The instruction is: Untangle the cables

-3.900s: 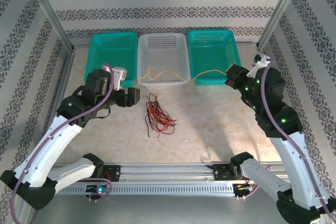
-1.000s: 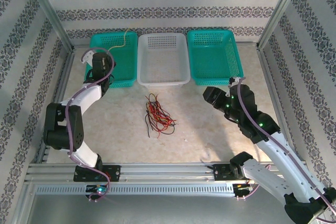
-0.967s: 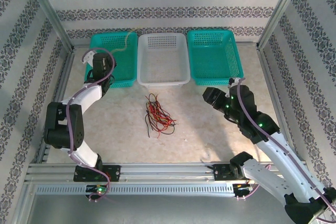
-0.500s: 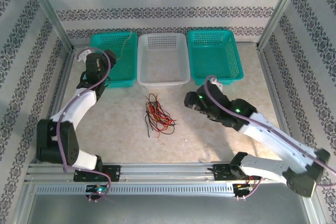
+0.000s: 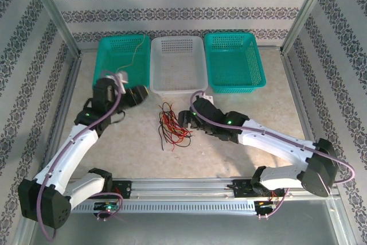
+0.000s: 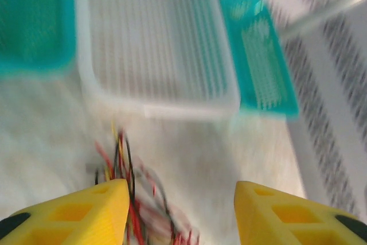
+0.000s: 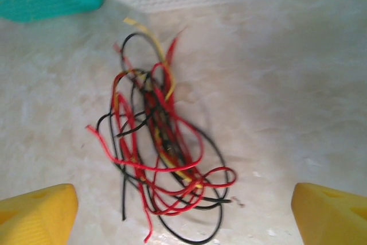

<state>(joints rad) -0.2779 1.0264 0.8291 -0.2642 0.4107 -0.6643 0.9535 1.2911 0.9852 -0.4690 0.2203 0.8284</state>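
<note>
Grippers open beside the cable tangle

Cables [image 5: 172,124] in red, black and yellow lie knotted in one loose heap on the table [image 5: 143,159], about midway between its left and right edges and a little nearer its near edge, just in front of the near rim of the white basket [image 5: 176,87]. One separate yellow strand [image 5: 136,49] lies in the left teal basket [image 5: 114,55], close to its right wall. The right teal basket [image 5: 234,60] sits at the far right.

The right arm [image 5: 269,139] stretches low from the near right corner, its forearm running leftward across the table. The right gripper [image 5: 183,120] sits just beside the right side of the heap. From the wrist camera its yellow fingers [image 7: 40,210] stand wide apart at the bottom corners, released, with the tangle [image 7: 160,153] on the table between and beyond them; nothing is held.

The left arm [image 5: 69,147] rises from the near left corner toward the far edge, bent at the wrist so the left gripper [image 5: 140,94] points right, near the white basket's near left corner and apart from the heap. Its wrist view is blurred, yet the fingers [image 6: 86,210] are clearly parted with nothing between them.
</note>
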